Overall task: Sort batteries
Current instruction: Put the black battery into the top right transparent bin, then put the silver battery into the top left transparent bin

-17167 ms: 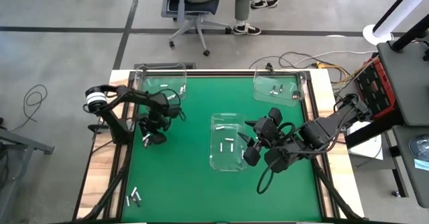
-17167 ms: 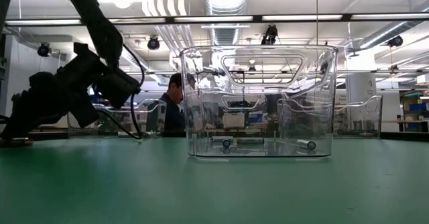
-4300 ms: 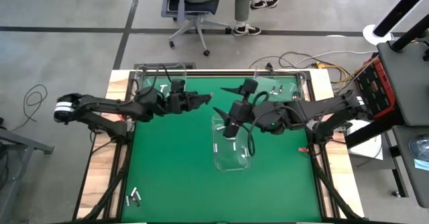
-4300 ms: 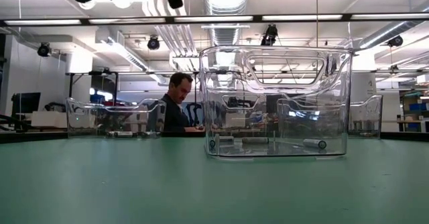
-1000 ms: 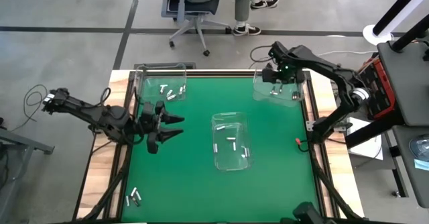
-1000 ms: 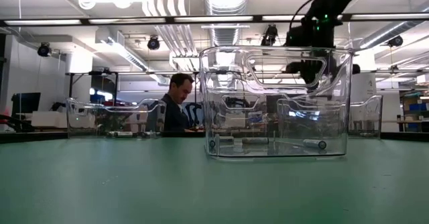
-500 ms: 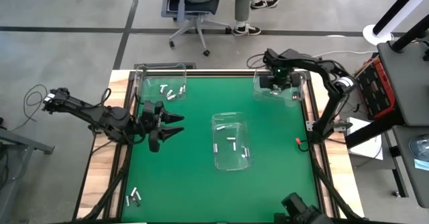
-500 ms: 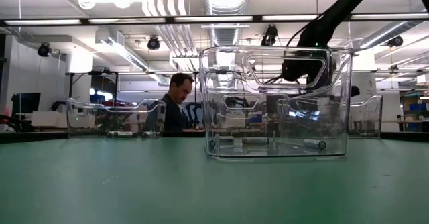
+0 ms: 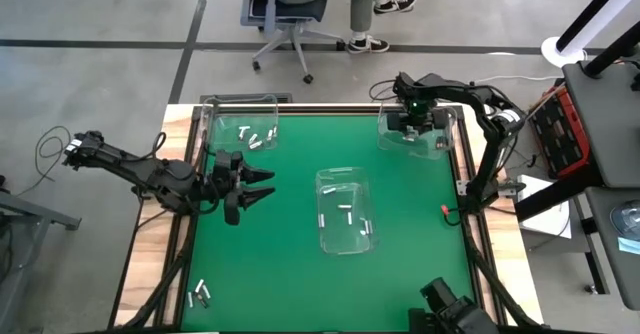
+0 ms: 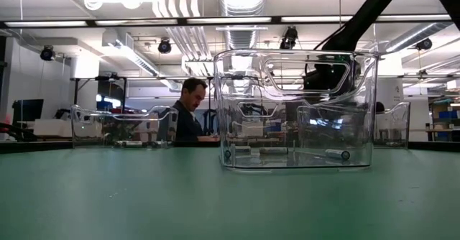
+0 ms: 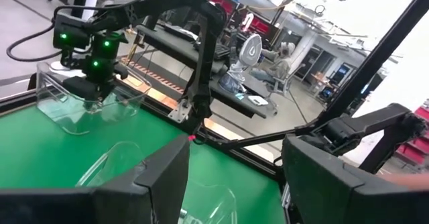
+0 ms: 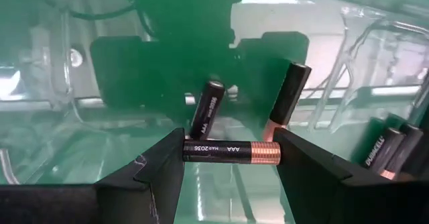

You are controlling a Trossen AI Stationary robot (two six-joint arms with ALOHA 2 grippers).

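Your right gripper (image 12: 231, 153) is pinching an AAA battery (image 12: 231, 152) crosswise between its fingers, directly above the clear bin (image 9: 388, 140) at the upper right of the high view, probably so it drops among batteries of that size. Its label is reading "AAA" with a code like "MAR 2036"; a neighbour (image 12: 373, 145) at the wrist picture's right edge is showing "DURACELL". Other batteries are lying in the centre bin (image 9: 343, 212), the upper-left bin (image 9: 254, 135), and loose at lower left (image 9: 200, 295). Your left gripper (image 9: 260, 186) is waiting mid-left, fingers spread, holding nothing.
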